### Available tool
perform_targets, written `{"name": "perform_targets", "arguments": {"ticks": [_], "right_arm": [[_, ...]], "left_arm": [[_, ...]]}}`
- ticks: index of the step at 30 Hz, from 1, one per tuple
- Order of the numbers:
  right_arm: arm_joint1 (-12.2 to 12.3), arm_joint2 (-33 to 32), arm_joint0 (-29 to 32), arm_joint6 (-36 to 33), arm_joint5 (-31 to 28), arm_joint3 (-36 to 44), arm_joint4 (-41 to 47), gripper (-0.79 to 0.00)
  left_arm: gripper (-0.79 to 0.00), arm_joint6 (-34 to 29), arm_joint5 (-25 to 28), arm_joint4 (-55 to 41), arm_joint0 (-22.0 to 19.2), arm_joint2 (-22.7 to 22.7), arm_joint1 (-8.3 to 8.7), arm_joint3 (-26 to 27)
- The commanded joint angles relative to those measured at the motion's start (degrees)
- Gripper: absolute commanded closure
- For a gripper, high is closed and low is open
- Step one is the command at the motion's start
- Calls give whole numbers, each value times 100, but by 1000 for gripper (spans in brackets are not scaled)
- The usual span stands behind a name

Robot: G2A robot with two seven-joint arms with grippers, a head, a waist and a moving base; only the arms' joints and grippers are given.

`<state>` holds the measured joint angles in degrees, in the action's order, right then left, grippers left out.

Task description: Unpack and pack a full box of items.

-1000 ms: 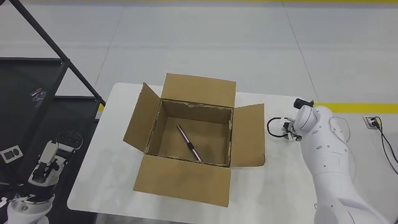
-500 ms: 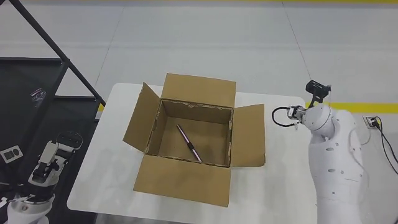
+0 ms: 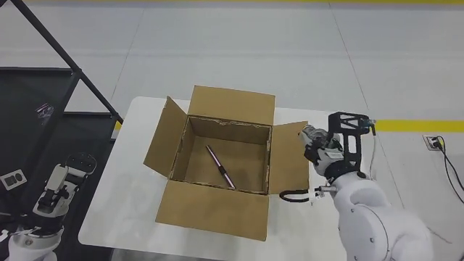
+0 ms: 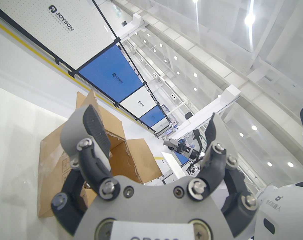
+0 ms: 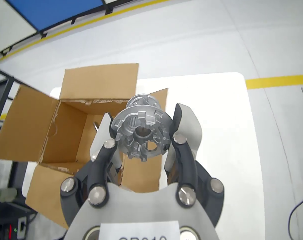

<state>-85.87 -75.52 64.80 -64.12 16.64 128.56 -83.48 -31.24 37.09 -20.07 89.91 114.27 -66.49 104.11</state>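
Between the fingers of the right gripper [image 5: 143, 116], a grey metal casting [image 5: 141, 136] is sitting clamped; just ahead of it an open cardboard box [image 5: 71, 128] is holding a thin rod [image 3: 220, 166]; the left gripper [image 4: 153, 114] is gaping empty, box beyond it.

I am holding a grey metal wheel [image 5: 142, 132] in my right gripper [image 5: 143, 119], with its ribbed, hollow face looking back at the camera and my fingers [image 5: 189, 123] pressing on its sides. Beyond it a cardboard box [image 5: 66, 131] is standing open on a white table [image 5: 216, 116], its flaps spreading outward. The wheel is overlapping one side flap. A yellow line [image 5: 276, 82] is running across the floor behind the table.
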Motion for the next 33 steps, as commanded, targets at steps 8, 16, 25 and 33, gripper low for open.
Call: {"name": "perform_targets", "arguments": {"ticks": [8,16,25,33], "right_arm": [[-216,1717,-1343,-694,-72,-2071,-629,0],[-672,2815,-2716,-849,488,-4568,-448,0],[-1404,3729,-3806,-372,1252,-7194,32,0],[-1883,3979,-4166,90,1328,-8498,481,0]], "left_arm": [[-785,0,0,0,0,0,0,0],[-785,0,0,0,0,0,0,0],[-785,0,0,0,0,0,0,0],[-785,0,0,0,0,0,0,0]]}}
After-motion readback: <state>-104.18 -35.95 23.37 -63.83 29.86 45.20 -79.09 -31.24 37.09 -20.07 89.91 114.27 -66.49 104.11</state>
